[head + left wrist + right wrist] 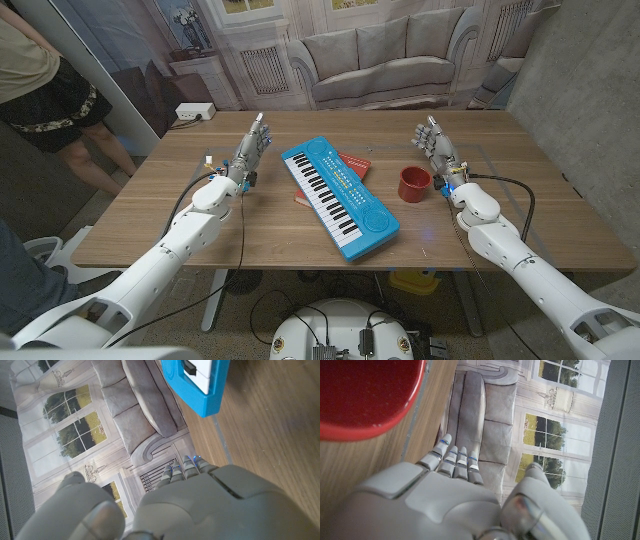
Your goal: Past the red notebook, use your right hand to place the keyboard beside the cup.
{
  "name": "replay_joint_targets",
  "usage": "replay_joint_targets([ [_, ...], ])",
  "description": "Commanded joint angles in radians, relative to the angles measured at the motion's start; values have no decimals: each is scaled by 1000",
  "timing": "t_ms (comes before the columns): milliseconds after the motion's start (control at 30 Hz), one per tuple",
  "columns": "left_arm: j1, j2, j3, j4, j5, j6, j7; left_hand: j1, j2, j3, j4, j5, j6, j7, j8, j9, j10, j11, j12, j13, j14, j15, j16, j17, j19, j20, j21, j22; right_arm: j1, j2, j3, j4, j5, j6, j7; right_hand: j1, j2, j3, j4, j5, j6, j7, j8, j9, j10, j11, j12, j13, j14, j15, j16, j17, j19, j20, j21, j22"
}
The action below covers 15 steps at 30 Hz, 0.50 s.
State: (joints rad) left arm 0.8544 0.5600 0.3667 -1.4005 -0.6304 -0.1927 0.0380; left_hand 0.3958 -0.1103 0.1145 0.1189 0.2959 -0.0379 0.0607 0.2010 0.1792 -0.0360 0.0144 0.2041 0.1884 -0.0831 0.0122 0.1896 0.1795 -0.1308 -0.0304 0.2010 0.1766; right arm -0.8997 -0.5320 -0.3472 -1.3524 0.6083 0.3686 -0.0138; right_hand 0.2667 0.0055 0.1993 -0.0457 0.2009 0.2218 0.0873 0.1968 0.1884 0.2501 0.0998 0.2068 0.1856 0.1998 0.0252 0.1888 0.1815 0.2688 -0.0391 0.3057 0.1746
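Both hands, left (250, 150) and right (436, 147), stand open, empty. Keyboard (338, 197) lies over notebook (352, 163), near cup (414, 184); probably light, rigid plastic—grasp its long edges.

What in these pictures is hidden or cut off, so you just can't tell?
- Red notebook, head view: the blue toy keyboard lies over most of it; its cover can't be read.
- Red cup, right wrist view: cut by the picture's edge; its inside is unseen there.
- Keyboard, left wrist view: one corner shows, the rest cut off.
- Person, head view: cut by the edge.
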Motion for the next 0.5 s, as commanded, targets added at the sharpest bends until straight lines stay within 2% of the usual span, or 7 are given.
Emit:
replay_joint_targets([
  [33, 30, 17, -10, -40, -3, 2, 11, 5, 5, 1, -5, 5, 5, -1, 3, 6, 5, -2, 9, 3, 6, 3, 7, 2, 5, -24, 5, 3, -40, -24, 14, -64, 0, -9, -24, 7, 3, 9, -2, 7, 8, 5, 5, 3, 9, 0, 7, 1, 9, 2, 5, 1, 7, -21, -7, 3],
  [300, 20, -7, -1, 1, -11, -23, -15, 9, 7, 0, -7, 6, 11, -2, 4, 6, 13, -5, 11, 3, 17, -1, 9, 2, 9, -23, 6, 3, -73, -36, 25, -106, -12, -8, -53, 12, 5, 10, -5, 6, 10, 4, 5, 3, 9, 2, 7, 1, 8, -1, 4, 1, 5, -21, -11, 4],
  [500, 28, -4, -2, -5, -1, -32, -5, 12, 9, 0, -8, 7, 14, -3, 5, 6, 18, -3, 12, 3, 20, 1, 9, 2, 14, -21, 7, 3, -92, -45, 32, -131, -17, -6, -65, 15, 6, 11, -6, 5, 11, 3, 5, 3, 10, 1, 7, 1, 9, -2, 3, 1, 5, -21, -13, 4],
])
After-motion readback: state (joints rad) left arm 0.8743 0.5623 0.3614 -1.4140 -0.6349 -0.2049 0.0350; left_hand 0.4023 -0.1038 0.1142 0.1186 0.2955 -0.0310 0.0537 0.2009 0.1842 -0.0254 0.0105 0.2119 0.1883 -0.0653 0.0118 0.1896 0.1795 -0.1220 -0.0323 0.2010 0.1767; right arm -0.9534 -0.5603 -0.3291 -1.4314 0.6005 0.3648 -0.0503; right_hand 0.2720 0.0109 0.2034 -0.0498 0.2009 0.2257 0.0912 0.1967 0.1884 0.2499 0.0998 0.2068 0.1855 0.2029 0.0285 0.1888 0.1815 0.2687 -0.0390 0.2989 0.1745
